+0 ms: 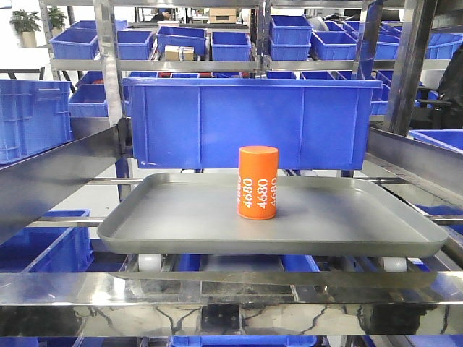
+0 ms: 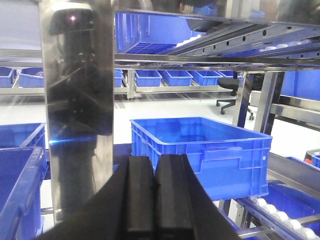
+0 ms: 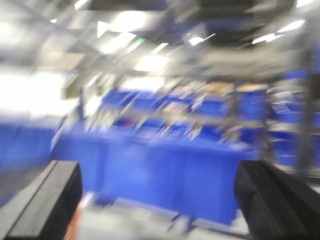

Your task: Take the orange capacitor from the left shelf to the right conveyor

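Capacitor set upright on shelf tray, just left of centre, sides exposed for grasp. Left jaws held together, idle; right jaws spread wide, likely readied; view blurred.

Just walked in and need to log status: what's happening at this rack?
Nothing is held yet. The orange capacitor stands upright on the grey tray of the left shelf, in front of a blue bin. The left gripper is shut and empty; the right gripper is open, its view too blurred to place.
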Motion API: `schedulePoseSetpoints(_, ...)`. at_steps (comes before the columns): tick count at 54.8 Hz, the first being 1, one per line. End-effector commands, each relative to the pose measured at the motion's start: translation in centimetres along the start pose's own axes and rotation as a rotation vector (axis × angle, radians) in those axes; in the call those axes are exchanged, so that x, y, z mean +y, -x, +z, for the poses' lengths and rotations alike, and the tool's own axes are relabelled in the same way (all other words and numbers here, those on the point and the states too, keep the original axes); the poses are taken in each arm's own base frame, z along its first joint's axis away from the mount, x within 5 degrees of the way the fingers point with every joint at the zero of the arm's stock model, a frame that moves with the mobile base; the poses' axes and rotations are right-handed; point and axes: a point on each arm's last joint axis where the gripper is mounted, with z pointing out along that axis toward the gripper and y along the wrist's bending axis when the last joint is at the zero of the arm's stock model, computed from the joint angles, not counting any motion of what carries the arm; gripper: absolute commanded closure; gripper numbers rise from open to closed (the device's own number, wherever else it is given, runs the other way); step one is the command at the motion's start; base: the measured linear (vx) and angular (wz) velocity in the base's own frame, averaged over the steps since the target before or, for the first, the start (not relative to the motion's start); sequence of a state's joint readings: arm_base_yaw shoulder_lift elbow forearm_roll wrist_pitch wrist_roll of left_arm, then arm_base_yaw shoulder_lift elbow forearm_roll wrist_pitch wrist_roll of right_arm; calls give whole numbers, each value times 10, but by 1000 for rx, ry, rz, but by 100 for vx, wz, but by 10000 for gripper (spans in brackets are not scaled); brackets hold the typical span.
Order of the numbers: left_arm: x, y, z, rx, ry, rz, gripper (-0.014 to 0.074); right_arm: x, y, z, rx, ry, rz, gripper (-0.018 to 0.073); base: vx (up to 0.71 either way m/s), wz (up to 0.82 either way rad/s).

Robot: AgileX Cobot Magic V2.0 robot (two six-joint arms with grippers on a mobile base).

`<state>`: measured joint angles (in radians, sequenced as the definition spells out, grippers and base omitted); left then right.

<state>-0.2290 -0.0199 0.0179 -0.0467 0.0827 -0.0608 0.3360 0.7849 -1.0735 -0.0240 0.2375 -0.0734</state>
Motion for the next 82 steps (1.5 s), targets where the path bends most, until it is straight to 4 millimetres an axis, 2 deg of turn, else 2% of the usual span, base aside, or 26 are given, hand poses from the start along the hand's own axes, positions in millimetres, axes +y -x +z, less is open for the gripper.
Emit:
schedulePoseSetpoints(1, -2, 18, -2, -115, -17, -11, 603, 15, 7, 16, -58, 87, -91, -48, 0, 0)
schedulePoseSetpoints(7, -2, 18, -2, -115, -17, -11, 603, 33, -9, 41, 4, 171, -80, -32, 0, 0)
schedulePoseSetpoints(14, -2, 18, -2, -115, -17, -11, 603, 44, -24, 65, 46, 201, -19, -30, 0, 0)
schedulePoseSetpoints(28, -2, 18, -2, -115, -17, -11, 603, 52, -44, 94, 96, 207, 68, -30, 0, 0)
schedulePoseSetpoints(35, -2, 18, -2, -115, -17, -11, 603, 56, -45, 108, 147, 216, 104, -30, 0, 0)
schedulePoseSetpoints(53, -2, 18, -2, -115, -17, -11, 603, 65, -32, 156, 265, 239, 135, -30, 0, 0)
schedulePoseSetpoints(66, -2, 18, -2, -115, -17, -11, 603, 64, -54, 185, 335, 207, 179, -30, 0, 0)
schedulePoseSetpoints(76, -2, 18, -2, -115, -17, -11, 603, 65, -63, 195, 327, 198, 184, -29, 0, 0)
schedulePoseSetpoints(80, -2, 18, -2, -115, -17, -11, 603, 66, -65, 197, 327, 197, 191, -3, 0, 0)
schedulePoseSetpoints(82, -2, 18, -2, -115, -17, -11, 603, 66, -66, 197, 330, 198, 198, 38, 0, 0)
